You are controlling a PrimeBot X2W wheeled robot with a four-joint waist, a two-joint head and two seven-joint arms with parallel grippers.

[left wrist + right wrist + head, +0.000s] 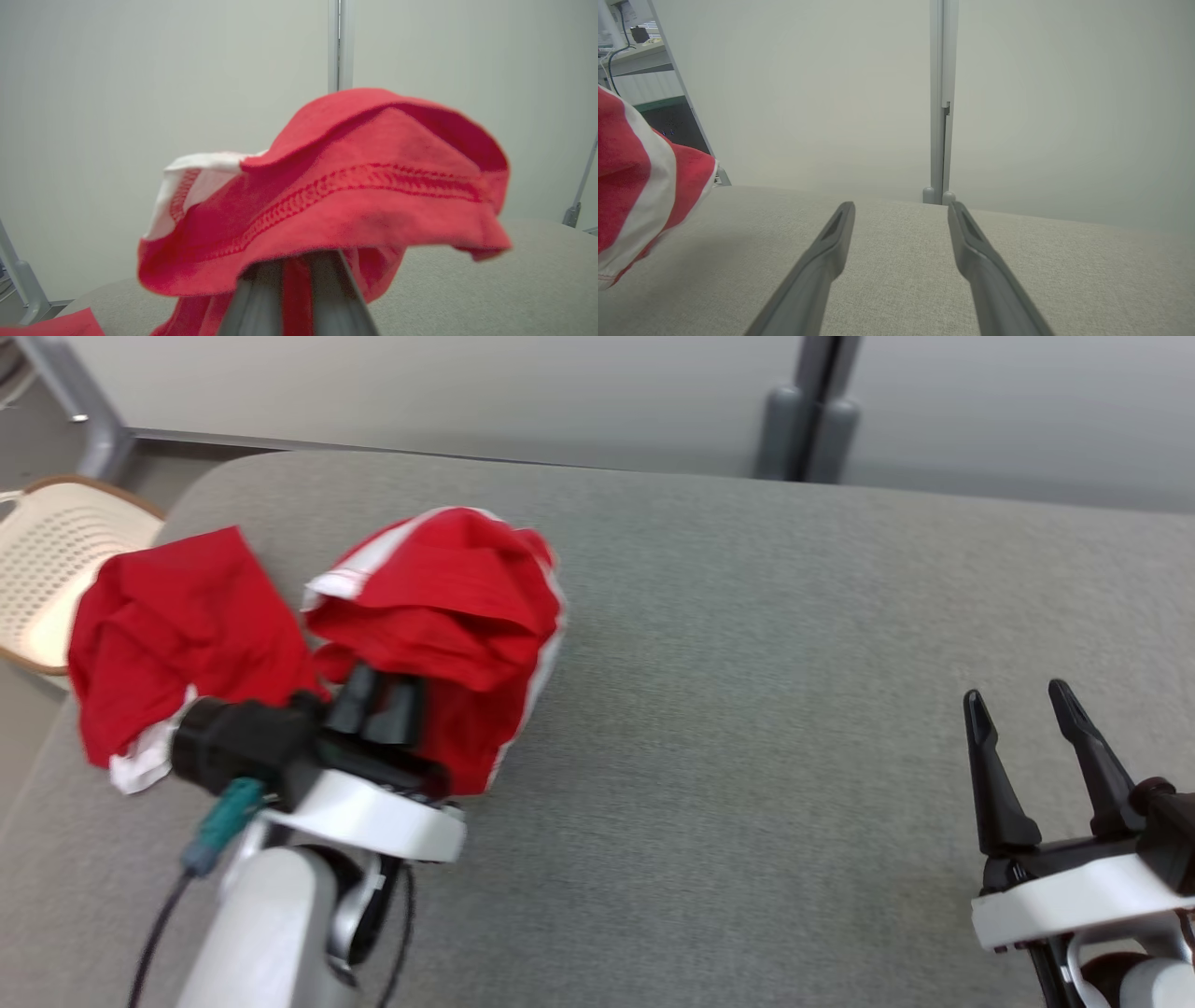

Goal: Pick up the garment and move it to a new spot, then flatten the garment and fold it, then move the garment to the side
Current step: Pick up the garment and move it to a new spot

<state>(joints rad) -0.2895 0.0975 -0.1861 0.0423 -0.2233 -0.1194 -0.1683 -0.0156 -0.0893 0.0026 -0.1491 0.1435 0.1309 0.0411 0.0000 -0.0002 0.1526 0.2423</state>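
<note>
A red garment [439, 616] with white trim hangs bunched over my left gripper [383, 695], which is shut on its cloth above the grey table's left part. In the left wrist view the red garment [345, 205] drapes over the fingers [261, 298], with a strip of cloth pinched between them. Part of the cloth trails left toward the table's left edge. My right gripper [1022, 705] stands open at the lower right, well away from the garment, nothing between its fingers [831, 242]. A red and white edge of the garment [640, 196] shows at the left of the right wrist view.
The grey fabric-covered table [794, 709] spreads wide to the right of the garment. A pale perforated basket [56, 560] stands past the table's left edge. Grey partition panels with a post [808, 420] run behind the table's far edge.
</note>
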